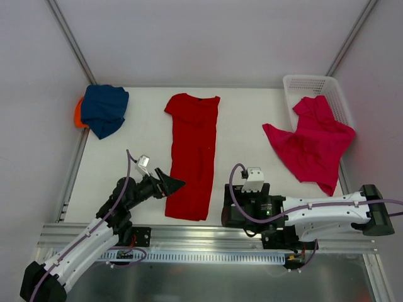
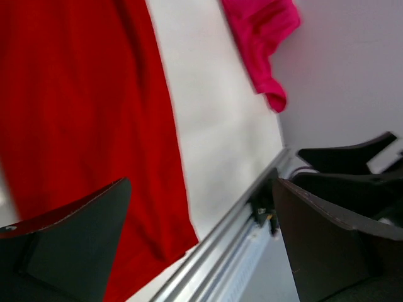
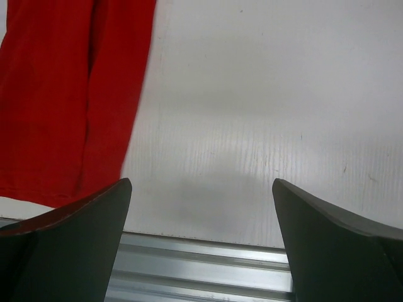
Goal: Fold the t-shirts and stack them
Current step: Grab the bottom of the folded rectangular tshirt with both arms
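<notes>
Left gripper (image 1: pixel 171 180), jaws apart, hovers at the red t-shirt (image 1: pixel 194 151) left edge.

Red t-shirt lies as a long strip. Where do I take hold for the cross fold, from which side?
Probably best: pinch the red t-shirt at both corners of its near hem, one per end effector, coming from the near edge. It lies flat, collar far, hem closest to the open left end effector and right end effector.

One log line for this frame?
red shirt: folded lengthwise, centre | left hand: open, by its near edge | right hand: open, over table | navy on orange: far left | pink: draped over basket
</notes>
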Robot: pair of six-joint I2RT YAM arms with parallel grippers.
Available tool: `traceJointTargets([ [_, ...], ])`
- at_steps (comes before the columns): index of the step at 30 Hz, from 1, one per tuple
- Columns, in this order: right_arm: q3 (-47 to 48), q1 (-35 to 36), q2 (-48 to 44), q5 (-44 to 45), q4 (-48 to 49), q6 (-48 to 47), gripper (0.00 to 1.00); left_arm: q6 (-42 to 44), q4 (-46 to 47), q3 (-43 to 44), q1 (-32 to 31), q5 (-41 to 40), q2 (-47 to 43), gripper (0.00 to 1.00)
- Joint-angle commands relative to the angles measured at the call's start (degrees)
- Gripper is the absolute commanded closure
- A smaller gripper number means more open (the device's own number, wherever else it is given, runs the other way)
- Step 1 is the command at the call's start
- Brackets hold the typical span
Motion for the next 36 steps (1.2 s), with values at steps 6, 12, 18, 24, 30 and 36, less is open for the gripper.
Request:
traceJointTargets([
  [6, -8.6, -9.9, -4.3, -9.0, 22.8, -14.0, 0.01, 16.3, -33.7, 18.9, 0.3, -10.2, 18.1, 0.03],
  [12, -21.8, -26.9, -4.8, -33.1, 52.4, -22.5, 0.04, 8.3, -43.9, 19.6, -4.6, -22.9, 16.9, 0.03],
  [18, -20.6, -32.3, 7.5, -47.3, 65.2, -22.0, 0.02, 1.3, -48.2, 18.7, -10.8, -25.4, 25.4, 0.01],
  [24, -21.7, -31.8, 19.3, -54.6, 80.5, -16.0, 0.04, -1.3, -47.3, 17.4, -13.6, -26.7, 24.7, 0.01],
  [30, -19.7, -28.7, 23.5, -51.4, 77.3, -13.4, 0.08, -1.9, -44.8, 16.1, -13.6, -24.1, 22.4, 0.01],
  [36, -18.8, -22.5, 17.0, -41.2, 63.7, -12.8, 0.09, -2.3, -43.7, 14.8, -13.6, -22.8, 21.0, 0.01],
])
